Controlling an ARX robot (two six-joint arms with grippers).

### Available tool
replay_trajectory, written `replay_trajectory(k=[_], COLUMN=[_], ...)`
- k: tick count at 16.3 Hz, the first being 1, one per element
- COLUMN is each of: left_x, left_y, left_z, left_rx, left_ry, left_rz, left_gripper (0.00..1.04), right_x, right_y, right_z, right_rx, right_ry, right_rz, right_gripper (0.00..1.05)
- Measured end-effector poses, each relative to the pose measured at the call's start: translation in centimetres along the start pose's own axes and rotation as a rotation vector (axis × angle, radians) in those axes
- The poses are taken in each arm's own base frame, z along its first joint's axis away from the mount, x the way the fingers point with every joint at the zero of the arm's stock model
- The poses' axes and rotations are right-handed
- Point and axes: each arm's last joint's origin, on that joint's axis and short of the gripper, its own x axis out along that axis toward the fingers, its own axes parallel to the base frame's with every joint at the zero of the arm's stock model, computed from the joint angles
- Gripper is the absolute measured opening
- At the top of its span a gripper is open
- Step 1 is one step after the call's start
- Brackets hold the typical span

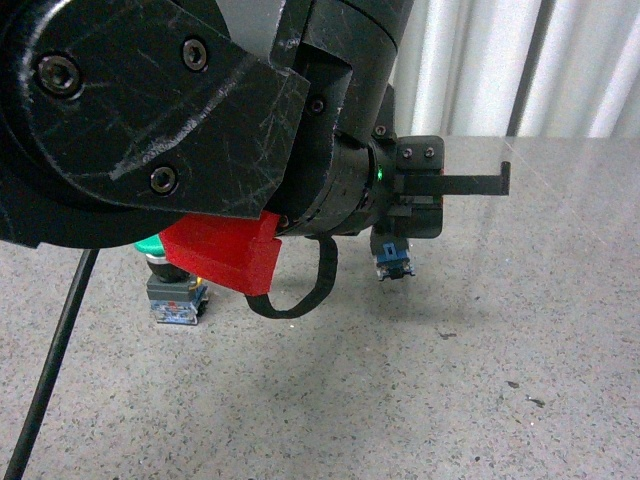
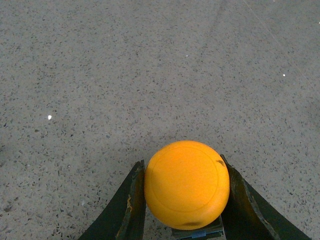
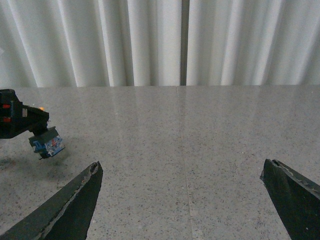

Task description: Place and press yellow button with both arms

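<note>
Filling the left pincer (image 2: 182, 163), yellow button (image 2: 186, 184) looks scuffed

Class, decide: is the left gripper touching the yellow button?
Touching. The left wrist view shows the left gripper pressed against both sides of the yellow button.

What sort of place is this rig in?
Probably a lab test bench: a speckled stone-look tabletop, a white pleated curtain behind it, and a bare industrial yellow button being handled.
</note>
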Motion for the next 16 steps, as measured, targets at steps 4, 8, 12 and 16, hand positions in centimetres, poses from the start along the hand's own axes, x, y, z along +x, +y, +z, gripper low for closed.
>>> replay_trajectory(k=[4, 8, 12, 16], left_x=[0.0, 0.2, 0.2, 0.1], left_y=[0.0, -0.8, -0.8, -0.8], left_z=[-0.3, 0.4, 0.7, 1.3], left_rx=[0.005, 0.006, 0.001, 0.025], left_ry=[0.035, 0.013, -0.016, -0.151], left_rz=[-0.012, -0.029, -0.028, 0.036], left_gripper=[0.65, 1.0, 0.98, 0.98], right_x=[0.0, 0.0, 0.0, 0.0], right_y=[0.0, 0.0, 0.0, 0.0], right_z=[0.0, 0.0, 0.0, 0.0], right_rx=[0.0, 0.0, 0.0, 0.0], right_ry=[0.0, 0.0, 0.0, 0.0], right_rz=[0.0, 0.0, 0.0, 0.0], right_gripper=[0.98, 0.98, 0.98, 0.98])
